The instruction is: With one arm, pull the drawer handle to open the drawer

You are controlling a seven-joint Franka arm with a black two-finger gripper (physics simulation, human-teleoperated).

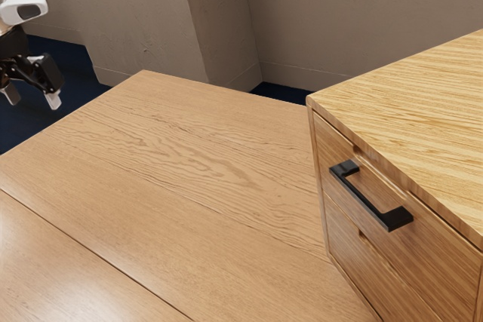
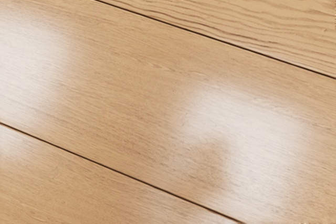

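Two fingers spread wide on the gripper [image 1: 32,96], nothing held, with the wooden table [image 1: 189,156] stretching away from it to the black drawer handle [image 1: 371,195], well apart and lower, so I'd square the fingers across that bar before squeezing.

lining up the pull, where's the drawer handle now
The drawer handle is at the exterior view's right, a black bar on the upper drawer of the wooden cabinet, far across the table from the gripper at the upper left.
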